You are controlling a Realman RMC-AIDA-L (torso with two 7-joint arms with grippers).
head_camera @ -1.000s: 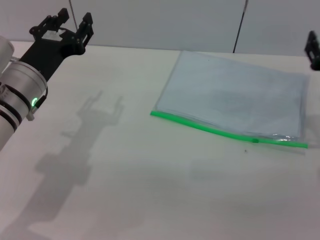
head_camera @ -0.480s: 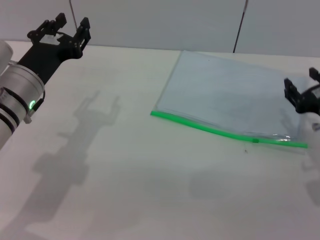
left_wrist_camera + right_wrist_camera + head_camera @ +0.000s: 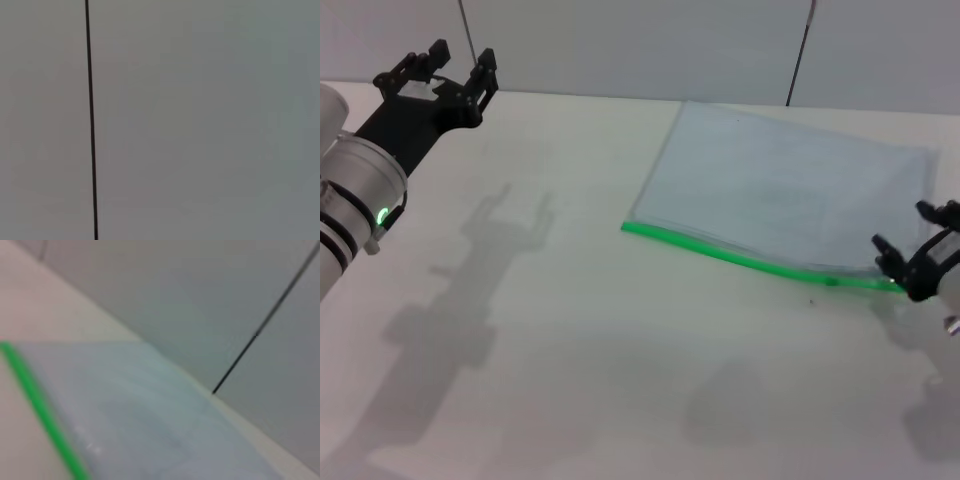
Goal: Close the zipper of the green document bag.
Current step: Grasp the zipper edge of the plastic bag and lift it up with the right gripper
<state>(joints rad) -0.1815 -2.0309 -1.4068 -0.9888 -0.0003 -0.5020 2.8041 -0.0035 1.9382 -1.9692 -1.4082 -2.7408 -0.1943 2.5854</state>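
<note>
The right tool (image 3: 910, 262), fingers spread, hovered at the zipper's (image 3: 760, 262) right end on the white surface (image 3: 570, 350). The green document bag (image 3: 790, 195) lay flat beyond. Farthest left, the left tool (image 3: 435, 70) hung spread.

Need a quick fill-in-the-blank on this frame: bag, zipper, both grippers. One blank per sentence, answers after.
1. The zipper strip along the green document bag is bright ____.
2. The ____ gripper is down at the bag's near corner, at the strip's end.
3. The left gripper is held over the table's far ____ corner, away from the bag.
4. The slider sits nearer the strip's ____ end.

Answers: green; right; left; right
</note>
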